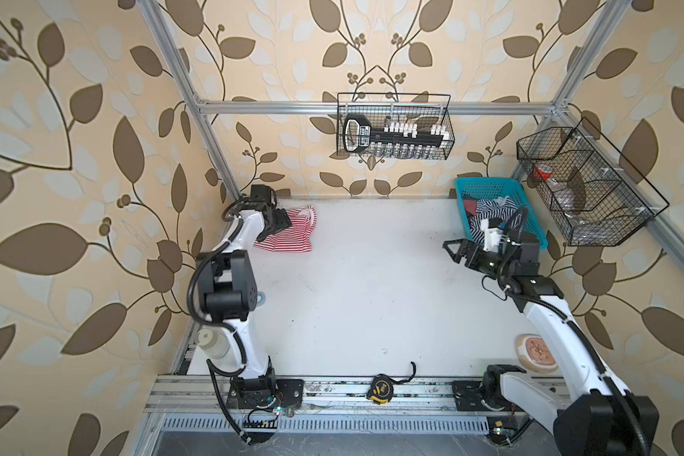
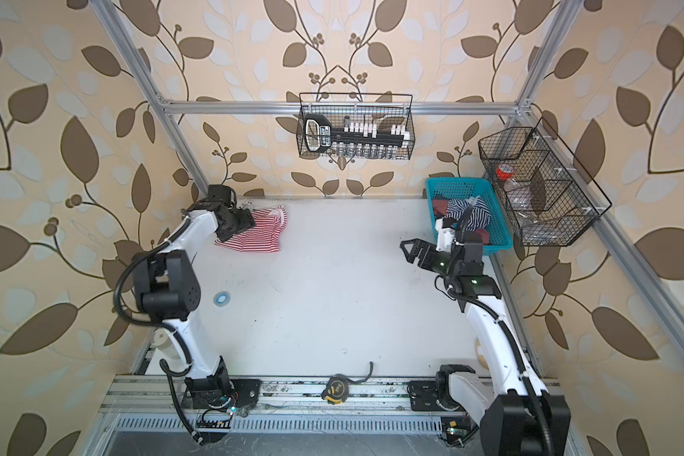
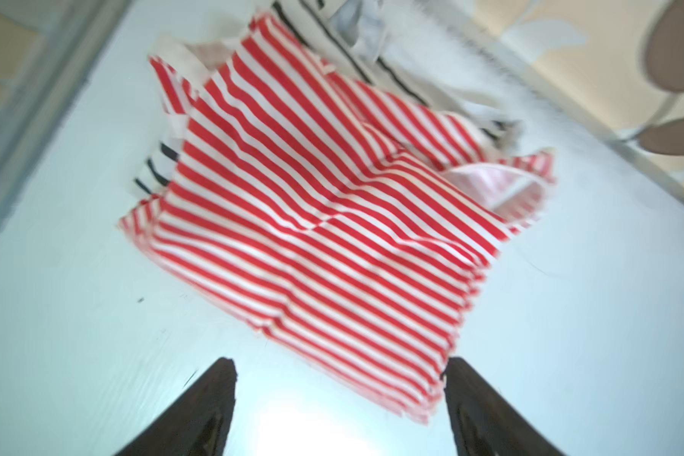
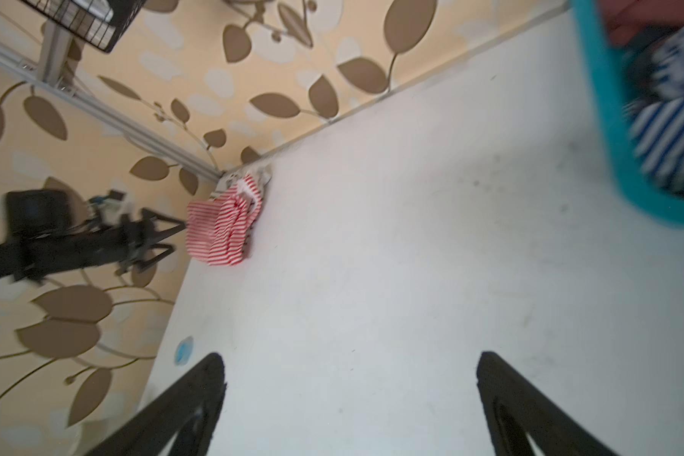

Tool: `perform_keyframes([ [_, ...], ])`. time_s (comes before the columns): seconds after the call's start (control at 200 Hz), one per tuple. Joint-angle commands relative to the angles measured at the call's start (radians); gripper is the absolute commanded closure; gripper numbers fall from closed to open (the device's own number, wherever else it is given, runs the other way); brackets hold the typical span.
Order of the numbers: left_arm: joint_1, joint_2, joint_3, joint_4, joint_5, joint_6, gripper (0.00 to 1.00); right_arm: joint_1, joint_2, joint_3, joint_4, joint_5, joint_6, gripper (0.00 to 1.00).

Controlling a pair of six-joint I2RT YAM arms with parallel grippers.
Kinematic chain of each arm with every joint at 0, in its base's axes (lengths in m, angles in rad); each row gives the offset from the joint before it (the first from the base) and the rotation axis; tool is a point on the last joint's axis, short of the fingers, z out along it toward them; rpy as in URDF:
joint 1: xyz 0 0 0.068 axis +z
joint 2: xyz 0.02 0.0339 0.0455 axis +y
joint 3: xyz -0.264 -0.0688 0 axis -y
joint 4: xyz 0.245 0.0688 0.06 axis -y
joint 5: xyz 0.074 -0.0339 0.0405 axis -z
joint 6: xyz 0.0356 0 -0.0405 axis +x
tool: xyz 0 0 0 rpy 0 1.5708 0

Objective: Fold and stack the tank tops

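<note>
Snagging worries me: my left claw, open and empty, hangs at the folded red top at upper left and could drag its edge loose. My right claw, open too, may catch the basket rim reaching the navy top inside.
</note>
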Motion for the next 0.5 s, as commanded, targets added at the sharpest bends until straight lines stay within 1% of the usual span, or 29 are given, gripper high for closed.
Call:
perform_keyframes([
  [0.0,-0.009,-0.248,-0.191,0.18,0.027,0.102,0.04,-0.05,-0.059,-0.11,0.087,0.223,-0.115,0.0],
  [0.025,-0.011,-0.289,-0.244,0.216,0.022,0.112,0.01,-0.063,-0.068,-0.145,0.135,0.251,-0.116,0.0],
  [0.07,-0.015,-0.355,-0.336,0.28,0.013,0.136,0.01,-0.086,-0.072,-0.213,0.242,0.269,-0.106,0.0],
  [0.14,-0.024,-0.406,-0.442,0.337,-0.026,0.148,0.01,-0.103,-0.051,-0.328,0.43,0.291,-0.09,0.0],
  [0.215,-0.027,-0.429,-0.539,0.402,-0.056,0.156,0.01,-0.101,-0.001,-0.44,0.655,0.31,-0.112,0.0],
  [0.32,-0.03,-0.444,-0.644,0.461,-0.081,0.178,0.01,-0.097,0.075,-0.545,0.892,0.364,-0.182,0.0],
  [0.38,-0.033,-0.45,-0.713,0.554,-0.081,0.18,0.01,-0.092,0.105,-0.606,1.032,0.402,-0.197,0.0],
  [0.405,-0.033,-0.45,-0.742,0.599,-0.082,0.179,0.01,-0.088,0.114,-0.621,1.066,0.414,-0.203,0.0],
  [0.435,-0.033,-0.449,-0.771,0.641,-0.087,0.179,0.01,-0.088,0.127,-0.62,1.062,0.419,-0.2,0.0],
  [0.495,-0.033,-0.44,-0.803,0.674,-0.092,0.191,0.01,-0.083,0.161,-0.614,1.08,0.413,-0.207,0.0],
])
